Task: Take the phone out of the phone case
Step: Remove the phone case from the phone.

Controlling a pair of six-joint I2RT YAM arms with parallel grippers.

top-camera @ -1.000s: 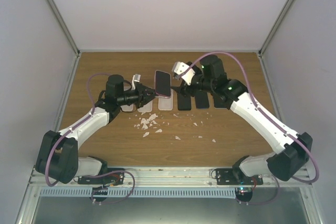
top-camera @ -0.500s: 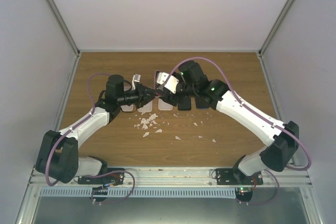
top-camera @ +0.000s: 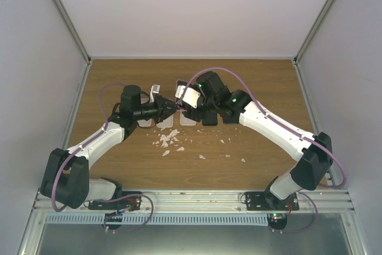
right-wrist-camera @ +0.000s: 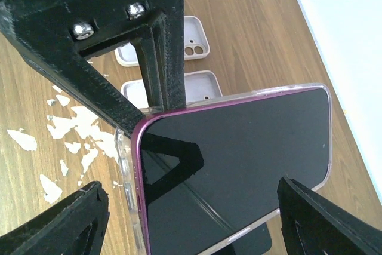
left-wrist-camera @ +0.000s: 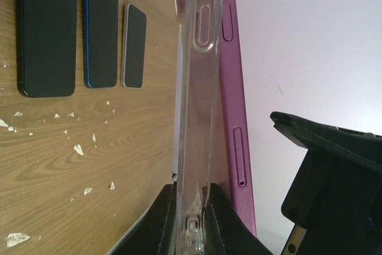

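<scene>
A magenta phone [right-wrist-camera: 239, 159] with a dark screen sits in a clear phone case [left-wrist-camera: 197, 88] and is held on edge above the table. My left gripper [left-wrist-camera: 191, 192] is shut on the case's clear rim, and its black fingers [right-wrist-camera: 152, 46] show behind the phone in the right wrist view. The phone's magenta side [left-wrist-camera: 230, 88] stands a little out of the case wall. My right gripper [right-wrist-camera: 191, 219] is open, one finger on each side of the phone's screen. In the top view both grippers meet mid-table, left [top-camera: 169, 107] and right [top-camera: 186, 101], and cover most of the phone.
Three bare phones lie in a row on the wooden table: black [left-wrist-camera: 46, 31], blue [left-wrist-camera: 100, 33], light-edged [left-wrist-camera: 135, 46]. Empty white cases [right-wrist-camera: 194, 46] lie below the held phone. White shards [top-camera: 169, 140] are scattered in front. Grey walls enclose the table.
My right arm has swung left from the right of the phone to straddle it, and its jaws have narrowed slightly. The left gripper and the case have stayed put.
</scene>
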